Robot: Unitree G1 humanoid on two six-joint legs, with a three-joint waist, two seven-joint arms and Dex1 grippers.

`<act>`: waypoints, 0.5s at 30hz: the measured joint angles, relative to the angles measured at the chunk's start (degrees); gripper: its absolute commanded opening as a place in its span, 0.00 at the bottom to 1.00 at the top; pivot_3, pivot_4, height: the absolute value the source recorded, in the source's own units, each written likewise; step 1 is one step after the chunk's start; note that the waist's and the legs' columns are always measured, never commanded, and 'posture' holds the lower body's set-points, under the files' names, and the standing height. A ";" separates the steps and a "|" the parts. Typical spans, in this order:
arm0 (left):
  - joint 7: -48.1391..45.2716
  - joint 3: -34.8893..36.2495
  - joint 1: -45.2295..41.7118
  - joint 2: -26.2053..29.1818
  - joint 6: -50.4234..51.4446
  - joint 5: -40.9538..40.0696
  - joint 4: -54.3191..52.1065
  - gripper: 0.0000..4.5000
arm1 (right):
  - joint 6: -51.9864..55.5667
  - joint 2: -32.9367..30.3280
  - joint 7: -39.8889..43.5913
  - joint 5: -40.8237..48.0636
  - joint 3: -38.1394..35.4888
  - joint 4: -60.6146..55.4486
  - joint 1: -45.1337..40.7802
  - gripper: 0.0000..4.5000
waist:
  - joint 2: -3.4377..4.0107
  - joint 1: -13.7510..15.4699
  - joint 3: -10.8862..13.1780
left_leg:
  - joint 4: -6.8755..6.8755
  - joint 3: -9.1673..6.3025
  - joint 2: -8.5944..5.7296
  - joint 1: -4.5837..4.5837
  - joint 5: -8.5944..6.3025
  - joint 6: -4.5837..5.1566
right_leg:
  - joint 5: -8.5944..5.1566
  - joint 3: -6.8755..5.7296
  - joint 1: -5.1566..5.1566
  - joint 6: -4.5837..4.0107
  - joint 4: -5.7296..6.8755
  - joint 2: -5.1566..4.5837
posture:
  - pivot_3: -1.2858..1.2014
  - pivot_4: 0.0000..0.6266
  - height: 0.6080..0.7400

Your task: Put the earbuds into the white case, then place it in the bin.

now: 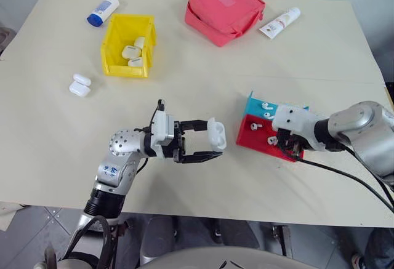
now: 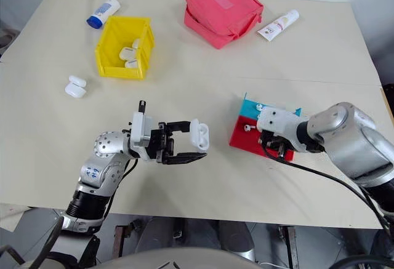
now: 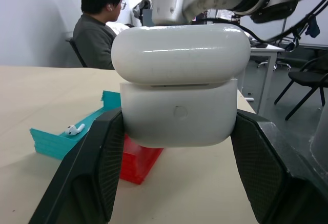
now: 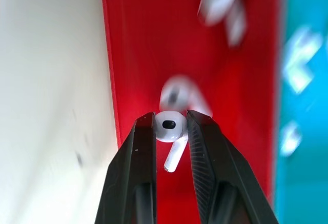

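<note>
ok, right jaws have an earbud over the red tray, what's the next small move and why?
Probably carry the earbud leftward to the white case. The right gripper pinches the bud above the red tray, and the left gripper holds the case lid-open between the two arms.

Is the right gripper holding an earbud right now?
Yes, the right gripper has its jaws closed on a white earbud above the red tray.

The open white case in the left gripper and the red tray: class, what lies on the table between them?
Nothing: in the left eye view, bare table separates the white case, held in the left gripper, from the red tray.
</note>
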 measured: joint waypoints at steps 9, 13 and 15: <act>-4.05 1.32 -2.73 -3.49 -3.66 -0.98 6.82 0.62 | -4.57 14.49 -1.29 15.12 -20.43 -1.24 4.48 0.11 | -0.05 0.50 0.00 | 0.06 -0.02 -0.01 -0.11 -0.01 0.02 | 0.01 -0.04 -0.01 0.01 -0.06 0.02 | 0.52 0.24 1.00; -8.05 2.51 -3.22 -5.61 -5.15 -3.75 8.85 0.62 | -10.13 26.10 -3.37 24.14 -26.97 -3.37 7.63 0.11 | -0.05 0.31 0.00 | 0.08 -0.03 -0.01 -0.14 -0.01 0.02 | 0.01 -0.04 -0.04 0.02 -0.01 0.05 | 0.52 0.24 1.00; -9.76 2.92 -3.25 -6.00 -5.71 -4.77 9.00 0.62 | -11.51 28.06 -4.38 26.92 -27.19 -3.93 8.70 0.11 | -0.04 0.35 0.00 | 0.09 -0.05 0.01 -0.13 -0.01 0.01 | 0.01 -0.06 -0.03 0.02 0.01 0.05 | 0.52 0.24 1.00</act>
